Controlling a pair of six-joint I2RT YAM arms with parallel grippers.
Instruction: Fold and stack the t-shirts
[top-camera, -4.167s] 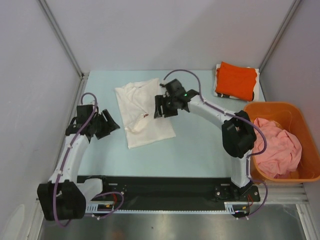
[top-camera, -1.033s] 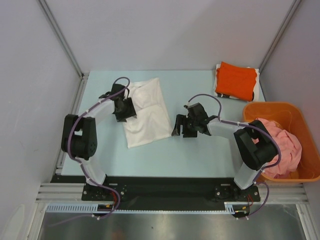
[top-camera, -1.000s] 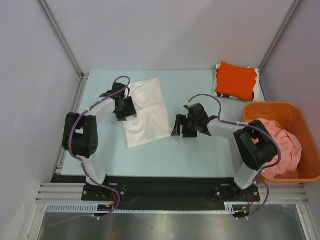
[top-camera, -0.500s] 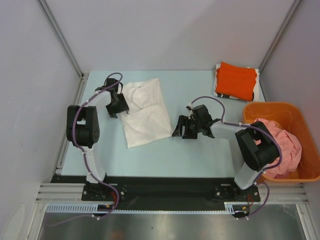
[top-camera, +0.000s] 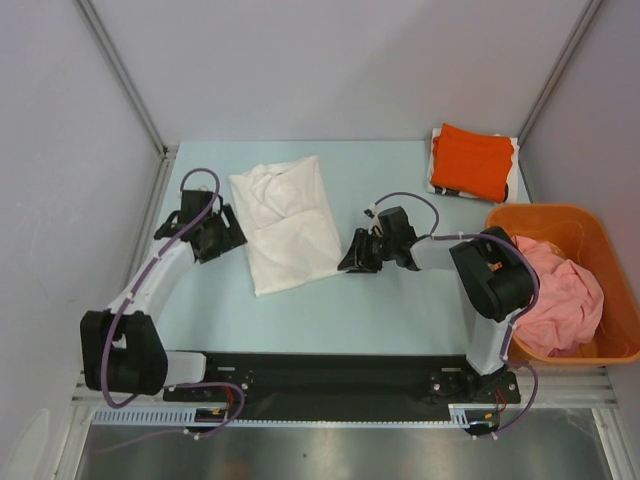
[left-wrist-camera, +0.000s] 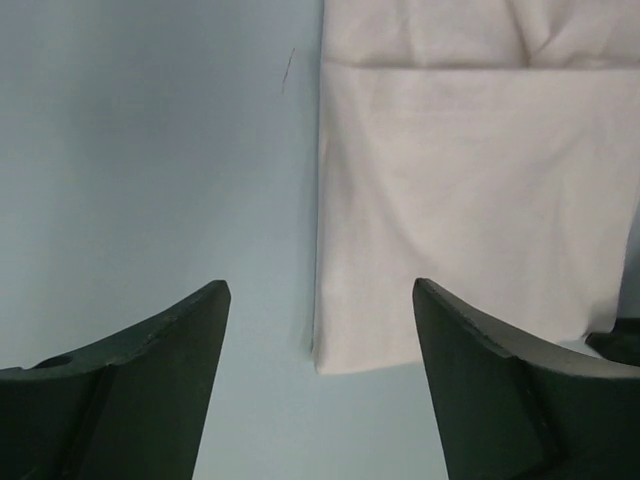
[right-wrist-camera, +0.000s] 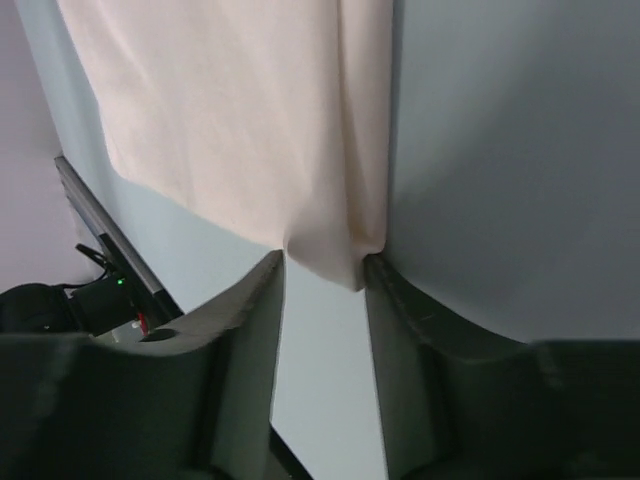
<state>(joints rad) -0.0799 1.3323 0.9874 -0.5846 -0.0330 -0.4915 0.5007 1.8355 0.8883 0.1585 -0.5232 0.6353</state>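
Folded white shirt (top-camera: 288, 222) flat at middle left. Folded orange shirt (top-camera: 472, 160) at far right. Pink shirt (top-camera: 558, 290) bunched up in basket (top-camera: 545, 210) at near right.

Robot lab test cell. Blank white panel walls (top-camera: 340, 60) on aluminium posts (top-camera: 122, 78); pale desk (top-camera: 390, 310); cabled robot arms (top-camera: 150, 285) bolted to black base rail (top-camera: 330, 378).

The white t-shirt (top-camera: 286, 222) is a plain cream-white, the orange t-shirt (top-camera: 472, 160) a solid bright orange. The pink t-shirt (top-camera: 560, 295) is a pale salmon pink against the glossy orange basket (top-camera: 540, 209). The bench (top-camera: 400, 310) is pale blue-green; the left end effector (top-camera: 222, 236) and right end effector (top-camera: 352, 260) are black, their cables (top-camera: 190, 176) purple.
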